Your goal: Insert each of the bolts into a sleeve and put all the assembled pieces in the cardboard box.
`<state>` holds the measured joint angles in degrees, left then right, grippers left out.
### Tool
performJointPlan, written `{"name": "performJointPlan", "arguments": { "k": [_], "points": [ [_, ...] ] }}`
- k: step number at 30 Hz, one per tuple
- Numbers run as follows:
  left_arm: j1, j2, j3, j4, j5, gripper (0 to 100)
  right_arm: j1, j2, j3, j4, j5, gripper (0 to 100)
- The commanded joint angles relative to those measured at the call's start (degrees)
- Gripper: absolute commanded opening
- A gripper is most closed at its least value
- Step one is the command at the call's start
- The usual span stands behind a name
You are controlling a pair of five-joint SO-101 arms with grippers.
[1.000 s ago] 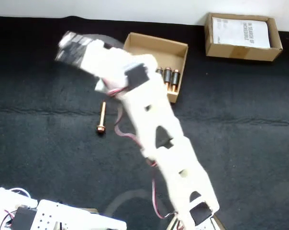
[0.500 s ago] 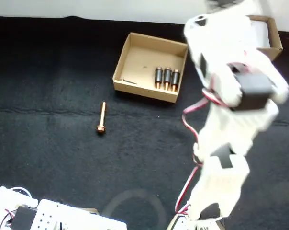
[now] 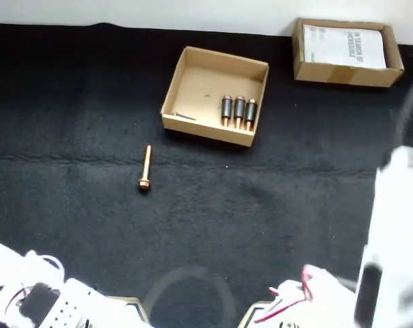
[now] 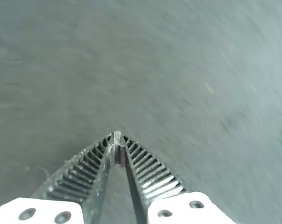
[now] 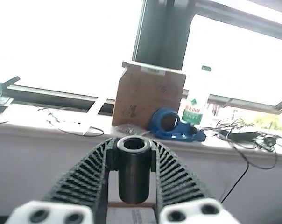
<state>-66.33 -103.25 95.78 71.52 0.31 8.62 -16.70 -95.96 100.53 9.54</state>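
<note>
A copper bolt (image 3: 145, 167) lies loose on the black mat, in front of the open cardboard box (image 3: 193, 85). Three assembled pieces (image 3: 238, 111) lie side by side at the box's right end. My right gripper (image 5: 134, 142) is shut on a dark sleeve (image 5: 133, 173) held upright, and it faces the room's windows, away from the table. The right arm (image 3: 398, 232) is a blur at the high view's right edge. My left gripper (image 4: 116, 139) is shut with nothing in it, close over bare mat.
A second cardboard box (image 3: 347, 42) with a printed sheet in it stands at the back right. A thin dark sliver (image 3: 183, 116) lies in the first box's left part. The arm bases (image 3: 63, 304) sit along the front edge.
The right arm swung from over the left side of the cardboard box, past the back right, to the right edge. The bolt and the boxes stayed put.
</note>
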Motion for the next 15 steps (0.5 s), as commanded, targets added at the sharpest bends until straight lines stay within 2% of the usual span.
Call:
{"name": "performJointPlan", "arguments": {
  "k": [1, 4, 7, 10, 15],
  "points": [
    [9.4, -0.6, -3.0, 2.1, 0.1, 2, 1.5, -6.2, -5.1, 0.7, -0.5, 0.7],
    [16.5, -0.6, -4.6, 2.0, 0.1, 2, 1.5, -11.5, -2.8, 0.7, -0.5, 0.7],
    [24.8, -0.6, -7.7, 2.0, 0.1, 2, 1.5, -18.2, 5.7, 0.7, -0.4, 0.7],
    [33.3, -0.5, -11.9, 2.0, 0.5, 2, 1.5, -27.0, 19.1, 0.7, -0.4, 0.7],
    [44.9, -0.2, -19.2, 2.0, 7.6, 2, 1.5, -42.9, 45.2, 0.4, -0.3, 0.7]
  ]
}}
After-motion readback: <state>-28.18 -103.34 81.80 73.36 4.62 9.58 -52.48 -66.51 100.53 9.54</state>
